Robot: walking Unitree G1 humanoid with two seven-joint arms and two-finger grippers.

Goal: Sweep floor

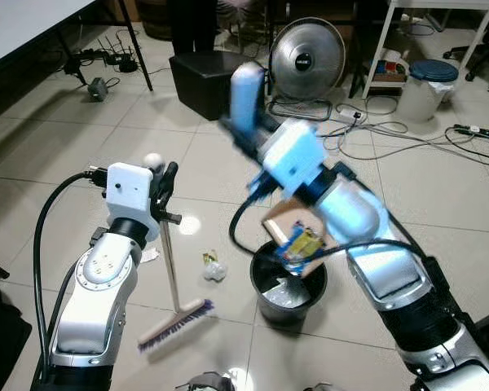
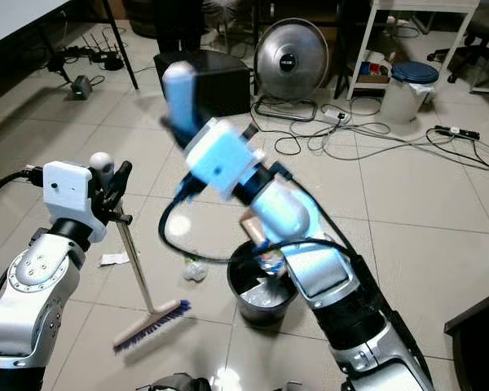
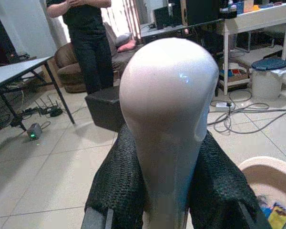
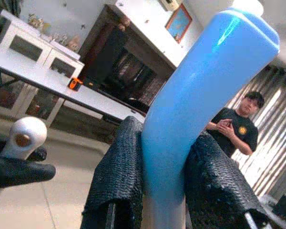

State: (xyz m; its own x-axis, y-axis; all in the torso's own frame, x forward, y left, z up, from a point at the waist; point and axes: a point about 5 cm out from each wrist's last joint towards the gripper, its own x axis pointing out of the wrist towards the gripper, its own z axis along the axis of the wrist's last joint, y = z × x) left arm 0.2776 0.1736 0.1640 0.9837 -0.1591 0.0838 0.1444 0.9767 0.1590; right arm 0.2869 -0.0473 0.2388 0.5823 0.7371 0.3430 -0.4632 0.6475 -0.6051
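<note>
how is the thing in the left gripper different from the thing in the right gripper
The left gripper is shut on the broom, whose handle is thin with a white knob; the right gripper is shut on a dustpan handle, thick and blue. The broom stands upright, bristles on the floor; the dustpan is tipped over the black bin. Both handles are clamped between black fingers.

Upright broom [image 1: 176, 314], tilted dustpan [image 1: 297, 236] over black bin [image 1: 287, 285]

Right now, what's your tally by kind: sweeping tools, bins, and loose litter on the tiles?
broom: 1
dustpan: 1
bins: 2, black bin and white bin
loose litter on the tiles: 2, crumpled wrapper and paper scrap
Total: 6
</note>
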